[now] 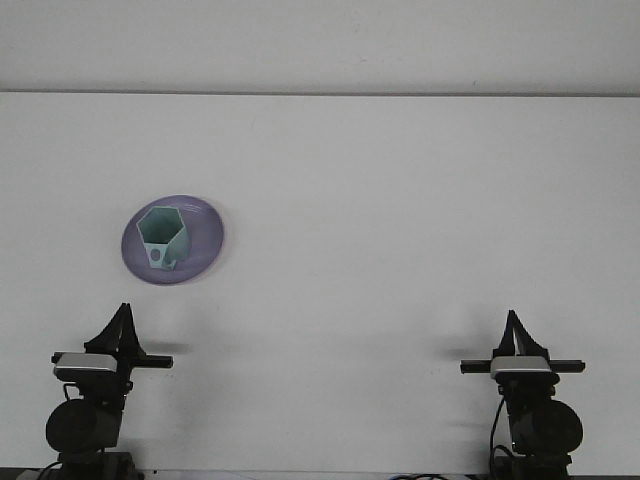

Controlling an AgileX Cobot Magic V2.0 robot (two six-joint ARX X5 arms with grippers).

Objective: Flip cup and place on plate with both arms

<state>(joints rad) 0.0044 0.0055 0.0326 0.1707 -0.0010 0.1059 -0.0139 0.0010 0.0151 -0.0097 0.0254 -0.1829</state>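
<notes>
Standing upright with its mouth open to the ceiling, a pale green six-sided cup point(160, 236) sits on a purple plate point(205, 238) on the left half of a white table point(400, 220), its small handle turned toward the near edge. The cup rests slightly left of the plate's middle, and a bare purple rim shows all around it. Directly below the plate, at the near left edge of the table, the left gripper point(123, 318) points away from the camera, its dark fingers drawn together into a single tip; it is well apart from the plate and touches nothing. Across a broad stretch of bare tabletop, at the near right edge, the right gripper point(513, 324) stands in the same pose, fingers meeting in a narrow point and holding nothing, far from both cup and plate. Each arm's black base and silver wrist block sit low in the front view.
</notes>
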